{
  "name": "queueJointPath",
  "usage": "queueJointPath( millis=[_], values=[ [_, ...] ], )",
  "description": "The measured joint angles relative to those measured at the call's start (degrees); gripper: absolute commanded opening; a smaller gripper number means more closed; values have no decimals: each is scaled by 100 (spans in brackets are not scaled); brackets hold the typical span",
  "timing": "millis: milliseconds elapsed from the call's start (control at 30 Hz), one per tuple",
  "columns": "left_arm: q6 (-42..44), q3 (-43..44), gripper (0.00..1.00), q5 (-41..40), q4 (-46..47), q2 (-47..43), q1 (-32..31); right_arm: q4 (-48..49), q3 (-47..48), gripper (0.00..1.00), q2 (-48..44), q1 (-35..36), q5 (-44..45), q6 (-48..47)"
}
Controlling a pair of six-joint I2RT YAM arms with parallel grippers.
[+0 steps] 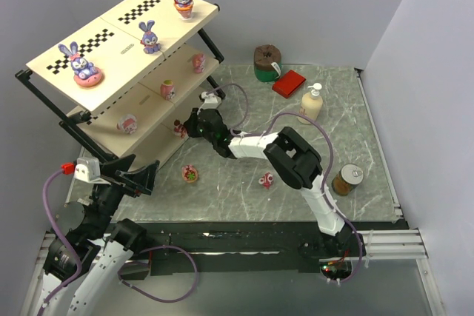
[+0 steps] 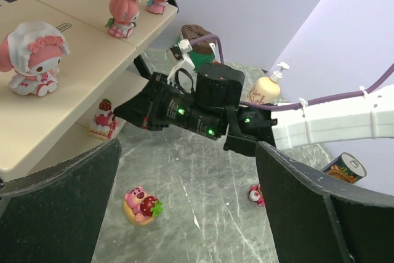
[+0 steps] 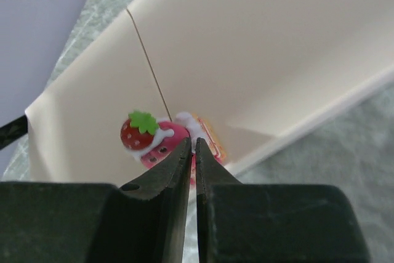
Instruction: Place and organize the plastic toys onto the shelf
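The shelf (image 1: 122, 55) stands at the back left. Three purple bunnies (image 1: 150, 37) sit on its top board and three pink figurines (image 1: 168, 89) on the middle board. My right gripper (image 1: 187, 126) reaches to the lowest board (image 3: 277, 41), shut, its tips against a pink strawberry-topped toy (image 3: 151, 140) that rests at the board's edge. That toy also shows in the left wrist view (image 2: 101, 121). A pink bear with a strawberry (image 2: 141, 204) and a small pink toy (image 1: 266, 179) lie on the table. My left gripper (image 2: 184, 214) is open and empty near the shelf.
A brown-topped green tin (image 1: 268, 61), a red box (image 1: 289, 83) and a cream pump bottle (image 1: 311, 103) stand at the back of the marble table. A tin can (image 1: 347, 180) stands at the right. The right arm stretches across the table's middle.
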Motion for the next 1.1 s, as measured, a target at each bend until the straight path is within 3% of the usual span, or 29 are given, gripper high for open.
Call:
queueJointPath(
  millis=[267, 533, 1100],
  values=[
    [0, 0, 96, 2, 0, 0, 0, -81, 328, 13, 275, -72, -258, 81],
    [2, 0, 96, 0, -2, 0, 0, -37, -280, 12, 125, -72, -46, 286],
    [2, 0, 96, -7, -2, 0, 0, 52, -380, 6, 120, 116, -42, 249]
  ],
)
